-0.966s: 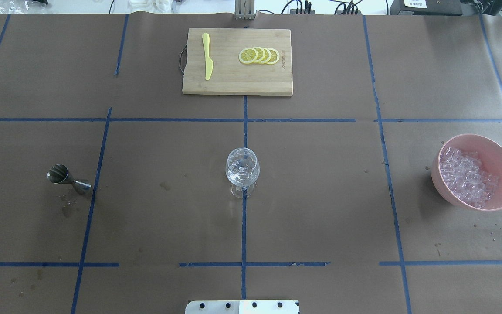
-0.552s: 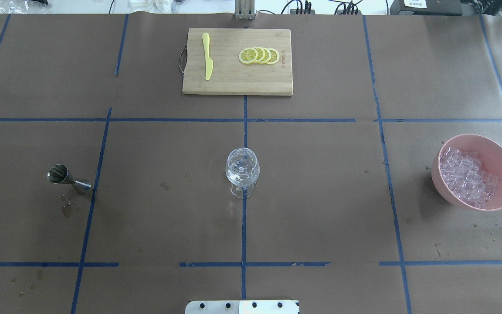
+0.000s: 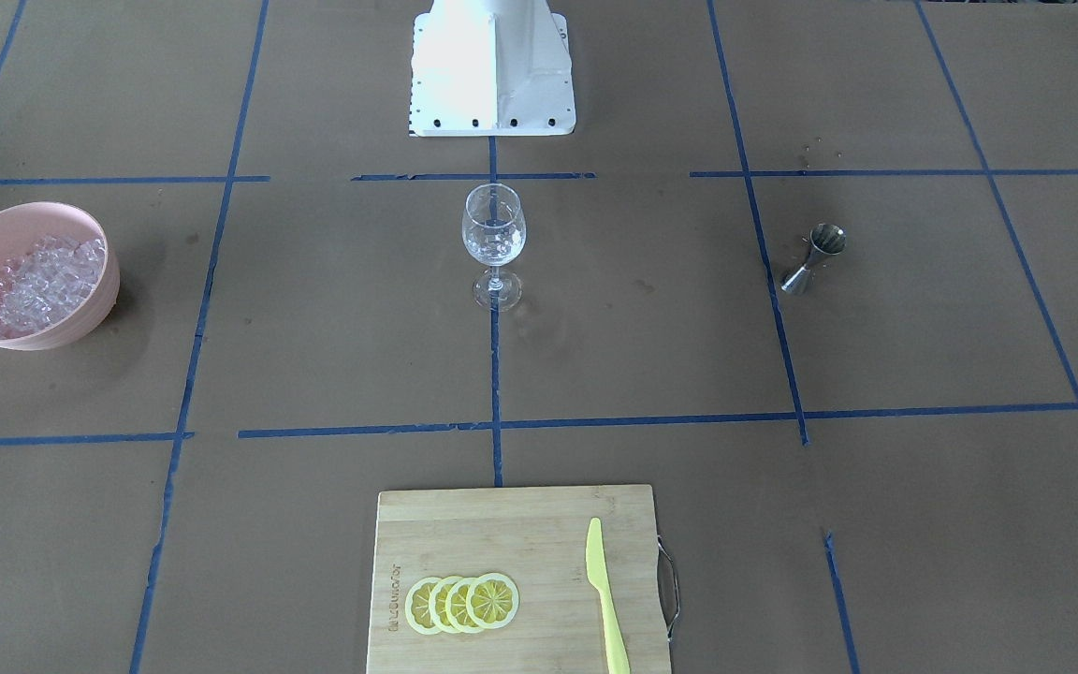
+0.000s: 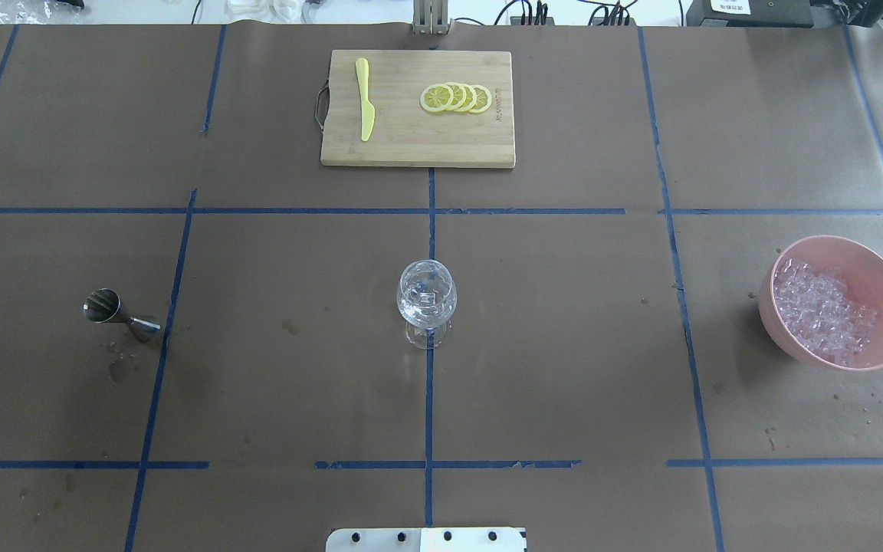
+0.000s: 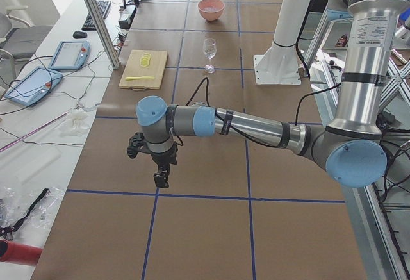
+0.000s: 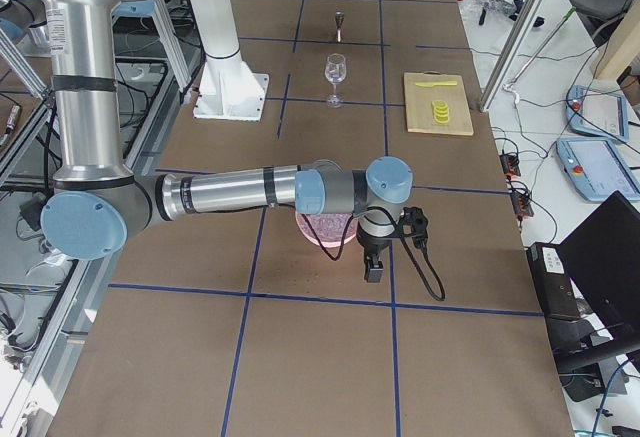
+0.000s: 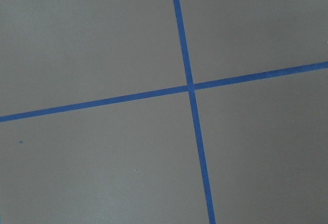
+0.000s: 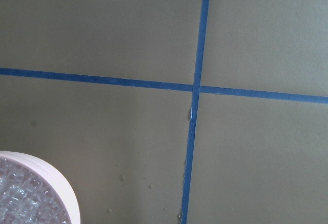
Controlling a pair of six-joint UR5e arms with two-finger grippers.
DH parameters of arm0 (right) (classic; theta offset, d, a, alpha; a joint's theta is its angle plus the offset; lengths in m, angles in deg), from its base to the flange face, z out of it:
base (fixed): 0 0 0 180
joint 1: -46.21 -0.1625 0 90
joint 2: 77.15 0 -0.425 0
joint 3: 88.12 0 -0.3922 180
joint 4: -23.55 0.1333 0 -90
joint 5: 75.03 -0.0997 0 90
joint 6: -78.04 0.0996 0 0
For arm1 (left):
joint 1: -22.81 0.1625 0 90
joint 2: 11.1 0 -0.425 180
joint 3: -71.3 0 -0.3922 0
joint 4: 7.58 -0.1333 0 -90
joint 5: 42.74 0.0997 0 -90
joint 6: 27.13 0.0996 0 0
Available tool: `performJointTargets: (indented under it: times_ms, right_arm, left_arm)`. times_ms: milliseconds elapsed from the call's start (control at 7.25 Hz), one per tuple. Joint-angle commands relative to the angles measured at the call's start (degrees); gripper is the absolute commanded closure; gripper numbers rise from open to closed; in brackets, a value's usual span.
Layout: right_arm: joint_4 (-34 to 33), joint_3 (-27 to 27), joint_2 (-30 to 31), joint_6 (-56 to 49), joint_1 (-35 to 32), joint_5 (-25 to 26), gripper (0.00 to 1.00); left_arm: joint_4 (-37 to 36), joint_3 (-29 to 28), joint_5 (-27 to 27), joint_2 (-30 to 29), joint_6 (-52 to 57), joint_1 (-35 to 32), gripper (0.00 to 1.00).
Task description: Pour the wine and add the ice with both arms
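Observation:
The ice [image 4: 821,310] is a heap of clear cubes in a pink bowl [image 4: 874,268] at the table's right; both also show in the front view as ice [image 3: 38,281] and bowl [image 3: 6,229]. A clear stemmed wine glass [image 4: 427,295] stands upright at the centre. A steel jigger [image 4: 121,314] stands at the left. My left gripper [image 5: 161,177] hangs over bare table beyond the jigger's end. My right gripper [image 6: 374,272] hangs just beyond the bowl [image 6: 325,229]. Both show only in side views, so I cannot tell open or shut.
A wooden cutting board [image 4: 418,146] at the far middle carries lemon slices [image 4: 455,98] and a yellow knife [image 4: 365,100]. The white base block [image 4: 426,539] is at the near edge. Water drops dot the table near the bowl.

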Motion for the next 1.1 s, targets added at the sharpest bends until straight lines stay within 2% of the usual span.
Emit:
performJointTargets:
  times_ms: [0, 276, 552, 966]
  right_arm:
    - [0.09, 1.24, 0.25, 0.05, -0.52, -0.01, 0.00]
    - [0.09, 1.59, 0.25, 1.01, -0.79, -0.10, 0.00]
    - [0.09, 1.76, 0.34, 1.72, -1.05, -3.07, 0.00]
    - [0.09, 1.59, -0.27, 2.95, -1.23, -3.26, 0.00]
  left_arm:
    - [2.57, -1.82, -3.18, 0.94, -0.06, -0.34, 0.00]
    - [2.49, -1.74, -3.18, 0.94, -0.06, -0.34, 0.00]
    - [2.49, -1.92, -3.01, 1.12, -0.06, -0.34, 0.00]
    - [2.40, -1.92, -3.18, 1.12, -0.41, -0.34, 0.00]
